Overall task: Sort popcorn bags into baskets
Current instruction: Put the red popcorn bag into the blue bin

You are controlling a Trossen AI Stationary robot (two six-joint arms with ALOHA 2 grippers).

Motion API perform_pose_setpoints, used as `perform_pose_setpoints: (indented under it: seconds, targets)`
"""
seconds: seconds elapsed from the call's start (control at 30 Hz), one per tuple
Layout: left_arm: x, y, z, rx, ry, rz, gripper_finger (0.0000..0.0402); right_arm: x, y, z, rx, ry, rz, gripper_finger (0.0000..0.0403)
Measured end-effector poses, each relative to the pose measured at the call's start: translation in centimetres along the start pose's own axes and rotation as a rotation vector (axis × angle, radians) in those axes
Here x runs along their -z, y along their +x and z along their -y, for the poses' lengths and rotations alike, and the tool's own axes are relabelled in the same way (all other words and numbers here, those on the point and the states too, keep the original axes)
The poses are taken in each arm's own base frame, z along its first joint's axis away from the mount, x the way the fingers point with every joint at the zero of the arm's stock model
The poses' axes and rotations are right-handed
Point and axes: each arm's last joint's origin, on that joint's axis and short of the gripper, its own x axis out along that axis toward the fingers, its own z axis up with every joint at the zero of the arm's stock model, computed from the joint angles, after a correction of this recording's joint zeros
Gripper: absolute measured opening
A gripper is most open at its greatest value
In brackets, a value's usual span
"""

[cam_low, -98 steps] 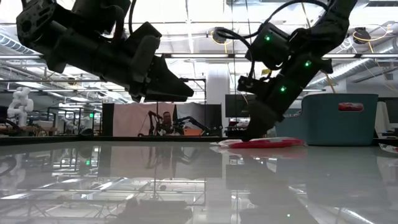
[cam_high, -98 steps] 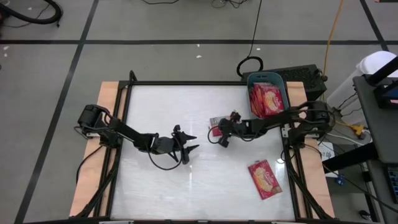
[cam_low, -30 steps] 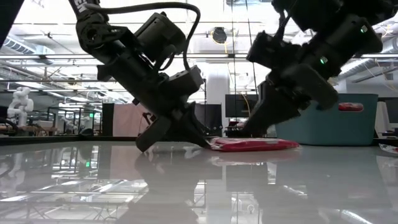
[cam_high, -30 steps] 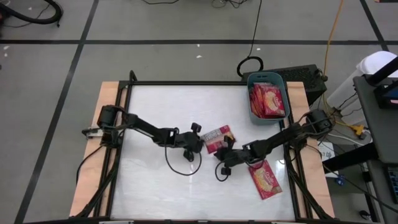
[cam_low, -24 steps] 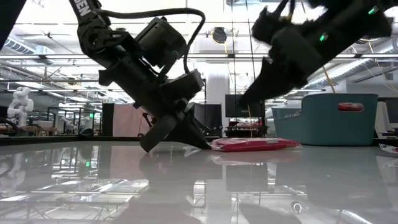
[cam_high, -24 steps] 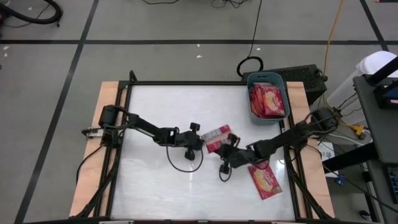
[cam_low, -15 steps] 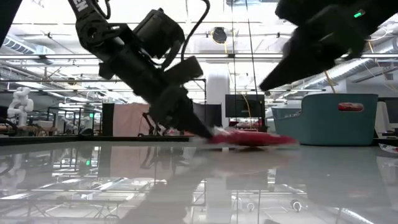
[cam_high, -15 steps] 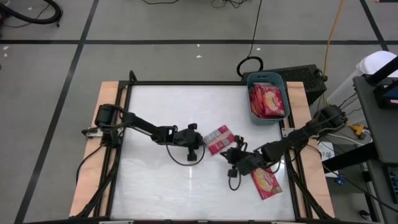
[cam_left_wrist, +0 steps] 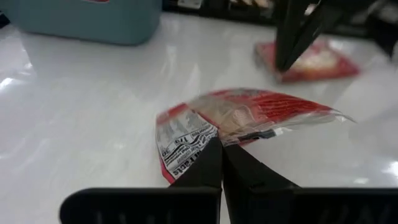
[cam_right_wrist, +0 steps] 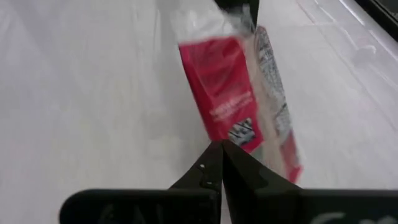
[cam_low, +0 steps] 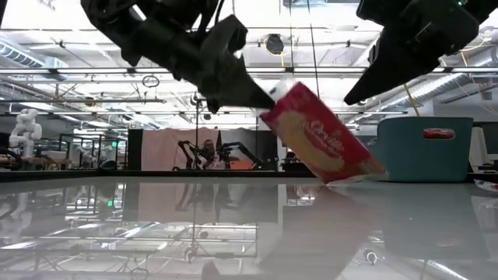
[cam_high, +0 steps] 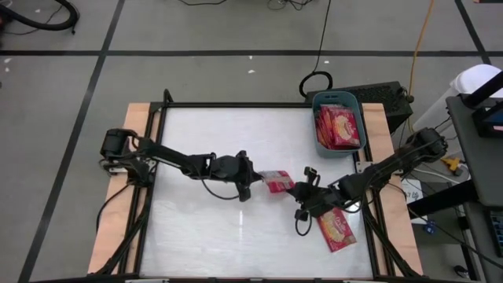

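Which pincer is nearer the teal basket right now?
Right. The right pincer hangs just short of the teal basket. The left pincer, shut on a lifted popcorn bag, is farther toward mid-table.

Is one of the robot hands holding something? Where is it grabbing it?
Yes. The left gripper is shut on a popcorn bag, pinching one edge so the bag hangs tilted above the table. The right gripper is shut and holds nothing.

Popcorn bag (cam_left_wrist: 249,115) in left claw (cam_left_wrist: 221,149)
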Motion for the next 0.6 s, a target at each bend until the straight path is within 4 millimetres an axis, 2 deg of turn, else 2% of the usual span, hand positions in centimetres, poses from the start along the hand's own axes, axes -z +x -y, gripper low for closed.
perform_pose_setpoints:
  seconds: [0.17, 0.33, 0.6]
  targets:
    - [-1.3, -0.9, -0.7, 0.027, -0.130, 0.042, 0.0001, -0.2, -0.1, 0.0, -0.007, -0.032, 0.018, 0.0000]
    - [-1.4, -0.9, -2.0, 0.000, -0.239, 0.038, 0.0001, -0.1, 0.0, 0.0, -0.004, -0.040, 0.012, 0.0000]
    - [-1.3, -0.7, -2.3, -0.009, -0.258, 0.031, 0.0000, 0.0, 0.0, -0.1, -0.024, -0.040, -0.005, 0.0000]
